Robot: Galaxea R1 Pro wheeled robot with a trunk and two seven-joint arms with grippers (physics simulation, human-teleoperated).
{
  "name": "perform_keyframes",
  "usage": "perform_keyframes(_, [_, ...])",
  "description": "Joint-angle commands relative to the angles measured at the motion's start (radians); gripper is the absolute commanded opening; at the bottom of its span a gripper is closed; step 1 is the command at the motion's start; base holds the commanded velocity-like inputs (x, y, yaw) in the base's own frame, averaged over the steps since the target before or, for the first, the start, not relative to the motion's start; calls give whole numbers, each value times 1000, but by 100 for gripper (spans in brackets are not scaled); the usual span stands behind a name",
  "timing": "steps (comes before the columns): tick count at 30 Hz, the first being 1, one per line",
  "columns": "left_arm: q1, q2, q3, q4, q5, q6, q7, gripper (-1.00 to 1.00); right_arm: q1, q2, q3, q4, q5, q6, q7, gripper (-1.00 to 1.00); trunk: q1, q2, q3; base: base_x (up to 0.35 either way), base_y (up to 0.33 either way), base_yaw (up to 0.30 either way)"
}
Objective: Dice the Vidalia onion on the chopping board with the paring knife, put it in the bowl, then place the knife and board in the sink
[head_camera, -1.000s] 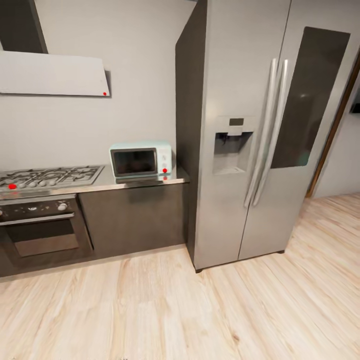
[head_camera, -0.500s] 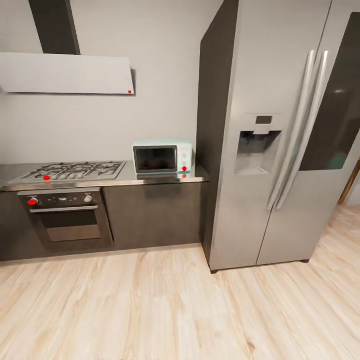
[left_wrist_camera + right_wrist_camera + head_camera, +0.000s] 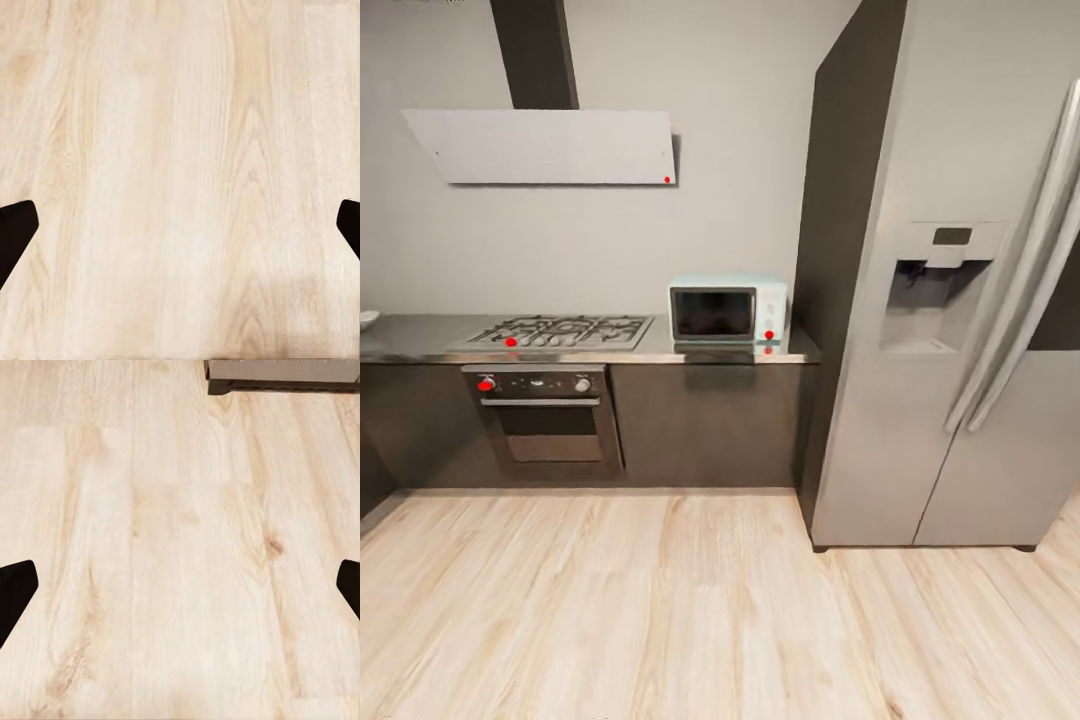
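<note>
The robot is in transit across the kitchen; the head view faces a run of dark cabinets with a grey tabletop (image 3: 420,340), a gas hob (image 3: 560,331), an oven (image 3: 545,420), a small pale microwave (image 3: 727,312), a hood (image 3: 550,147) on the wall and a tall steel fridge (image 3: 950,300) at the right; the sink, onion, board and knife are somewhere outside this view, so their places cannot be given.

At the far left edge of the tabletop a small white shape (image 3: 366,319) is cut off by the frame; it may be the bowl, but too little of it shows to say.

The left gripper (image 3: 180,225) hangs over bare wood floor (image 3: 660,620) with its fingers (image 3: 13,229) spread wide and nothing between them; the right gripper (image 3: 180,585) is the same, fingers (image 3: 15,585) apart and empty, with the fridge's dark base (image 3: 281,379) at one edge of its view.

The likely risks from here are of navigation: the base or a lowered arm could clip the fridge corner or the cabinet fronts if the robot turns tight beside them; it could also drive past the sink, since nothing here marks where it lies; a poor stop would leave the onion out of reach.

Hard to make out: the hob knobs and the microwave's controls are blurred, and the arms themselves are out of frame in the head view.
</note>
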Motion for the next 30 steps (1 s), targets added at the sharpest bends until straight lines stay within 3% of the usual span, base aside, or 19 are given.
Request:
perform_keyframes(1, [0,0,0,0,1,-2,2,100,0,0,1,1,1,-3,-3,100,0,0,-2,0,0,257])
perform_keyframes(30, [0,-1,-2,1,0,-3,2,100,0,1,2,2,1,-3,-4,100,0,0,-27,0,0,254])
